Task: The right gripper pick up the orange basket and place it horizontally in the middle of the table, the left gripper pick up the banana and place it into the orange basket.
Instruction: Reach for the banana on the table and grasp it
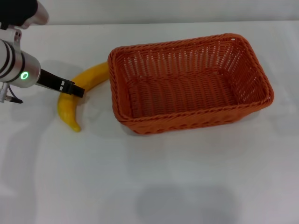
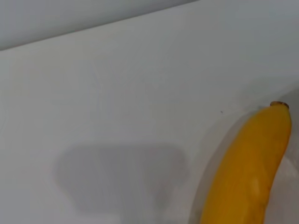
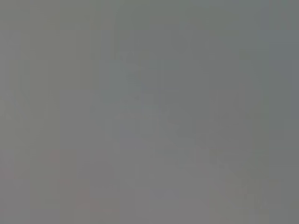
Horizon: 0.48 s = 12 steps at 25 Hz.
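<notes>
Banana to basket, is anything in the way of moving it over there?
Nothing visible on the table lies between. The banana rests against the basket's left wall, so only that rim must be cleared. The left gripper is already at the banana.

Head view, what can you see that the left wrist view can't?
Only the head view shows the orange basket, lying lengthwise near the table's middle, and the left gripper at the banana's middle. Only the left wrist view shows the banana's dark end up close. Both show the yellow banana lying on the white table, outside the basket.
</notes>
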Available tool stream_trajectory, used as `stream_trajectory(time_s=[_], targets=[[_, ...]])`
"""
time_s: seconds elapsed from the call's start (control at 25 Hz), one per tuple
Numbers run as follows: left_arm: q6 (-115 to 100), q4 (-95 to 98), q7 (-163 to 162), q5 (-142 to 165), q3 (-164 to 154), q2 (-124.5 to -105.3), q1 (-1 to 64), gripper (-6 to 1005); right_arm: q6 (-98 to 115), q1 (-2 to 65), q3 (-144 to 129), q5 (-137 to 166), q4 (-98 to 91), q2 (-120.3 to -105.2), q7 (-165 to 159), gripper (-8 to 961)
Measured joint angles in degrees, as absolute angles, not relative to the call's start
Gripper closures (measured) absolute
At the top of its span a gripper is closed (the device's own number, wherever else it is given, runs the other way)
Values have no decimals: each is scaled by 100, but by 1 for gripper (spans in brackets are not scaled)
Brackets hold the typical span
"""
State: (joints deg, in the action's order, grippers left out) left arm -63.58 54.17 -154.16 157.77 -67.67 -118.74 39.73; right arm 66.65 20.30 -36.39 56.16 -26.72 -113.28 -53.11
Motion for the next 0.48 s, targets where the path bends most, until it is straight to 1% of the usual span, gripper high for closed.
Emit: stream_trajectory(time_s=[0.4, 0.48], targets=[[-6306, 5391, -15449, 15776, -6761, -11880, 3982, 214, 6673, 2019, -3624, 5616, -2672, -11328, -5308, 76], [-6303, 5387, -15469, 15776, -6752, -11882, 3982, 250, 6678, 2019, -3609, 5616, -2672, -11328, -5308, 76]])
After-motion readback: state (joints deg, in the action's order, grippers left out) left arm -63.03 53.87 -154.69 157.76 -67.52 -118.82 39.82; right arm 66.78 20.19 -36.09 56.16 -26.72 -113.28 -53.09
